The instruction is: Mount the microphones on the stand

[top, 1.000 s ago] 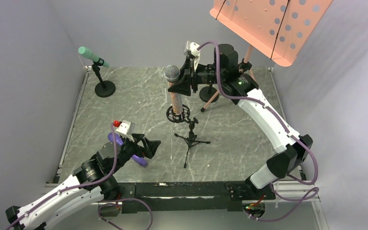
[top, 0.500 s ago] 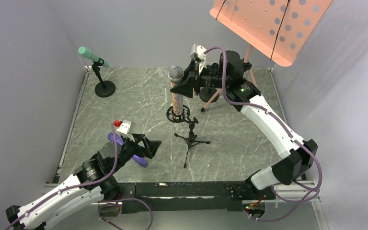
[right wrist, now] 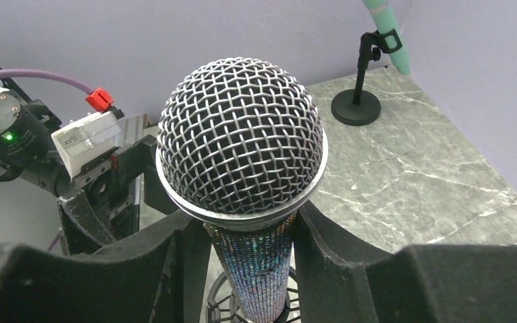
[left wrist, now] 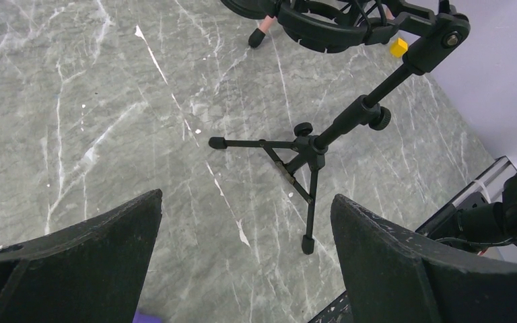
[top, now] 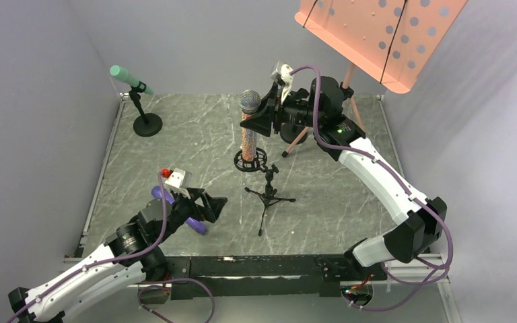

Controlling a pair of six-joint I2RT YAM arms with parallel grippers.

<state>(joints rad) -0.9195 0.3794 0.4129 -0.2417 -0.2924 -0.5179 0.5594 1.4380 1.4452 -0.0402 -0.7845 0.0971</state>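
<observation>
Over the ring (top: 241, 164), glittery microphone (top: 248, 131) held upright.

Glittery microphone (right wrist: 254, 266), metal-mesh head.

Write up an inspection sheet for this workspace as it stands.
Surface: grey marbled tabletop, white veining.
Job's things: teal-green microphone clipped in a round-base stand; glittery microphone with silver mesh head upright, lower end in the ring mount of the black tripod stand; purple microphone lying under the left arm.
Clutter: small yellow cube on the tabletop past the tripod stand.
Grippers: right gripper shut on the glittery microphone just below its head; left gripper open, holding nothing.
Cables: purple cables along both arms.
Surroundings: salmon perforated music stand at far right; plain grey walls.
</observation>
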